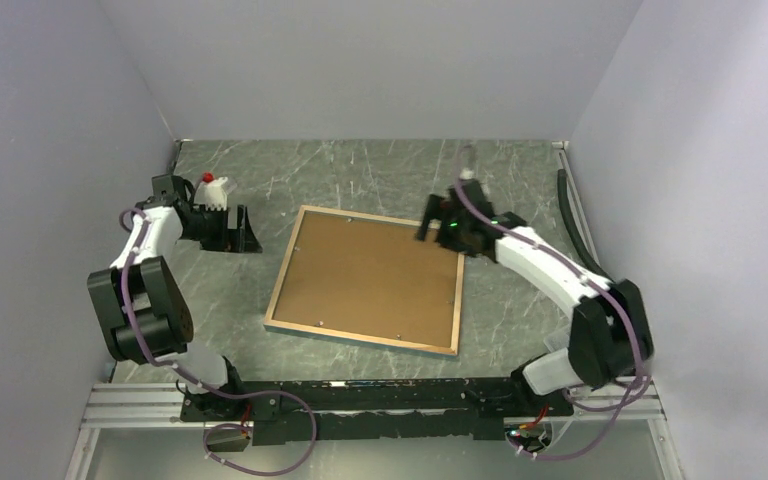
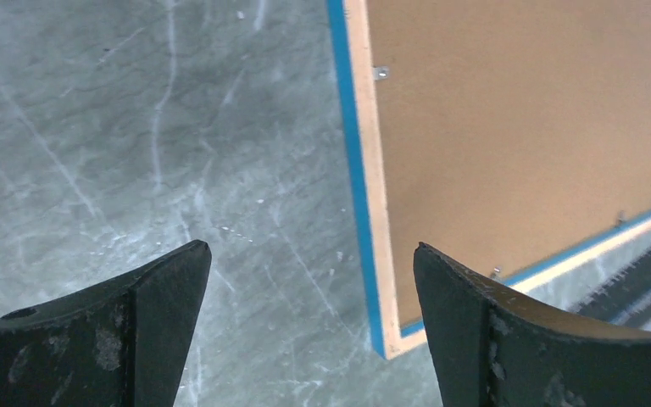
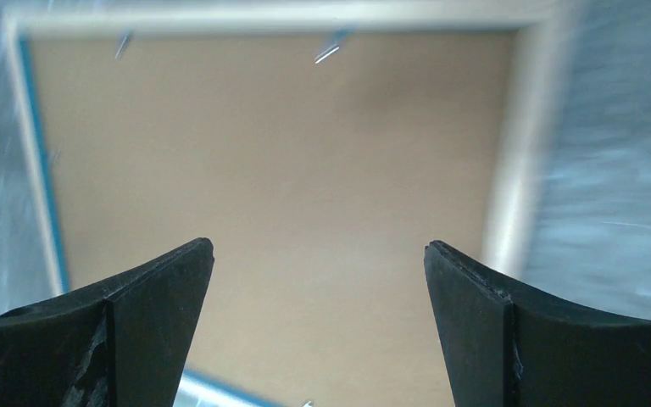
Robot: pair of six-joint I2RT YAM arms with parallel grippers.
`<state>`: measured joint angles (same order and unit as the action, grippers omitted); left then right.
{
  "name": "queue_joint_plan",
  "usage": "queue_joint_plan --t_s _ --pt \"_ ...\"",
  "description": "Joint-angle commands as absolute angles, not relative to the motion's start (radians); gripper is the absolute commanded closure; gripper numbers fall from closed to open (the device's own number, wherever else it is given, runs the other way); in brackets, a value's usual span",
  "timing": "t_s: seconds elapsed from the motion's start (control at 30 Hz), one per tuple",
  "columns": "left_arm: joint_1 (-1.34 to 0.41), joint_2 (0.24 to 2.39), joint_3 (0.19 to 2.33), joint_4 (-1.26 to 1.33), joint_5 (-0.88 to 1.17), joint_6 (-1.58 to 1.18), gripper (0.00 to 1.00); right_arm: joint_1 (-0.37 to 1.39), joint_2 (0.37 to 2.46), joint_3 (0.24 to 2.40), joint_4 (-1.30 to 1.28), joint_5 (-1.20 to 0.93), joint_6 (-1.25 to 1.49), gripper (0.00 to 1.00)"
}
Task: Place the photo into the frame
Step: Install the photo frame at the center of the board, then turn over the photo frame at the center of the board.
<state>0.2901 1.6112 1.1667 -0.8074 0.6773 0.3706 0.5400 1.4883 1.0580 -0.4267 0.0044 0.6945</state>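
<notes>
Left arm (image 1: 140, 290) is sitting folded at the left side of the tabletop (image 1: 360, 170), elbow tucked back, forearm pointing toward the far left corner. Left gripper (image 2: 312, 248) is hanging wide open above bare tabletop, nothing between the fingers (image 2: 161, 331).

Right arm (image 1: 550, 270) is stretching forward and inward from its base, wrist angled down. Right gripper (image 3: 319, 244) is also gaping wide with nothing in it, hovering at the far right corner of the frame (image 2: 373, 170). That wrist view is blurred, so I cannot tell whether the fingertips are touching anything.

The frame is lying flat in the middle of the tabletop, face down and turned slightly off square. Its pale wood rim is facing up and its blue edge is showing along the side. The brown backing board (image 1: 370, 275) is sitting inside the rim, with small metal tabs (image 2: 380, 73) showing along the inner edge.

Relative to the grippers, the frame's left edge is lying just to the right of the left gripper, apart from it. The backing board is filling the gap between the right gripper's fingers (image 3: 136, 331), with the frame's right rim just outside the right one.
</notes>
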Motion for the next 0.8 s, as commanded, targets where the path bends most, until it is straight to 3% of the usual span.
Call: queue_joint_plan --t_s 0.0,0.2,0.33,0.53,0.77 --pt "0.288 1.55 1.06 -0.489 0.558 0.227 0.05 0.366 1.316 1.004 -0.44 0.257 0.642 0.0" --pt "0.288 1.598 0.975 -0.228 0.504 0.105 0.05 0.318 1.214 0.803 -0.207 0.64 0.472 0.0" --pt "0.286 1.605 0.831 0.049 0.509 0.028 0.05 0.297 1.187 0.675 -0.028 0.765 0.377 0.0" --pt "0.286 1.582 0.594 0.518 0.527 -0.044 0.05 0.244 1.102 0.357 0.576 0.75 0.208 0.0" --pt "0.269 1.608 0.459 0.845 0.522 -0.049 0.05 0.151 1.251 0.275 0.826 0.705 0.147 0.0"
